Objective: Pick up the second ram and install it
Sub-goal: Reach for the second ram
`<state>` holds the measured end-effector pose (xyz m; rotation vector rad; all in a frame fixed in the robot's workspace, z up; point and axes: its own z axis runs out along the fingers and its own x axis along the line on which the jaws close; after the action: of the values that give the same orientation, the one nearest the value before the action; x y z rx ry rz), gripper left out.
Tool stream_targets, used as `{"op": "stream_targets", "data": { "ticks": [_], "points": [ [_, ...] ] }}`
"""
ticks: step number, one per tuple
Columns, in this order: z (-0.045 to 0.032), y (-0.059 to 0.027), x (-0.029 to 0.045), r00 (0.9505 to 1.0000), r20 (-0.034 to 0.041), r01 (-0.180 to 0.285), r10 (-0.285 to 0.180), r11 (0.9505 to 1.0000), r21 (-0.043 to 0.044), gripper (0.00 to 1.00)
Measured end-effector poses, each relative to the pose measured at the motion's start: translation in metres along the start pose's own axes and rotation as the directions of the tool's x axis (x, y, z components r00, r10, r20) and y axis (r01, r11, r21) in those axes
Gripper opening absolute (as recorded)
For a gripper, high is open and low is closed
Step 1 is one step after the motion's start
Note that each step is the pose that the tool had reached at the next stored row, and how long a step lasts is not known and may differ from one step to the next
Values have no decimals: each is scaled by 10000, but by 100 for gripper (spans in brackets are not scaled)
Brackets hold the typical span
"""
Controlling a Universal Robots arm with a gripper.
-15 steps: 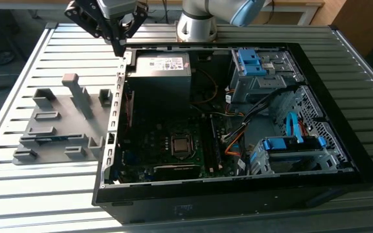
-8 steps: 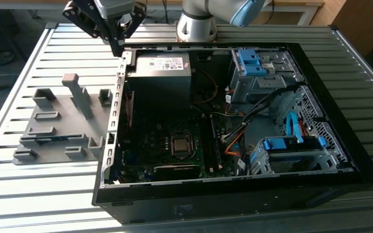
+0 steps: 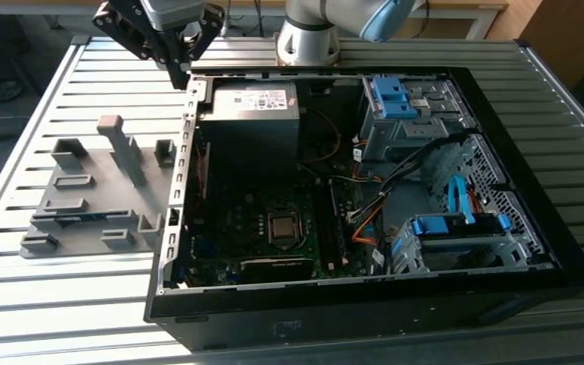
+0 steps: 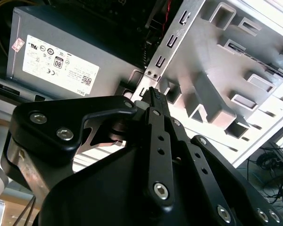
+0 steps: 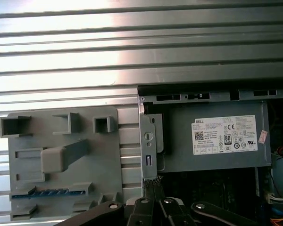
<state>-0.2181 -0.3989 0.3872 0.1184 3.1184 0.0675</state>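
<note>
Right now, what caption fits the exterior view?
Gripper hovers by the open case's corner; the ram lies in the grey holder on the exterior view's left.

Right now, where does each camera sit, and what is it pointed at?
Exterior view: off the arm, looking down into the open computer case, grey holder beside it; arm and end effector show.
First wrist view: on the wrist, looking down at holder and power supply; end effector tip shows.
Second wrist view: also wrist-mounted, looking along the end effector at both.
All share holder, power supply, end effector.
</note>
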Motion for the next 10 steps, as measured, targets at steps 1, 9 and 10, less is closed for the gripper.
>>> {"op": "stream_targets", "data": {
  "ticks": [1, 9, 10],
  "points": [
    [0, -1, 7, 10000, -2, 0, 0, 10000, 1, 11],
    [5, -5, 67, 10000, -7, -1, 1, 10000, 1, 11],
    [5, -6, 75, 10000, -8, -1, 1, 10000, 1, 11]
  ]
}}
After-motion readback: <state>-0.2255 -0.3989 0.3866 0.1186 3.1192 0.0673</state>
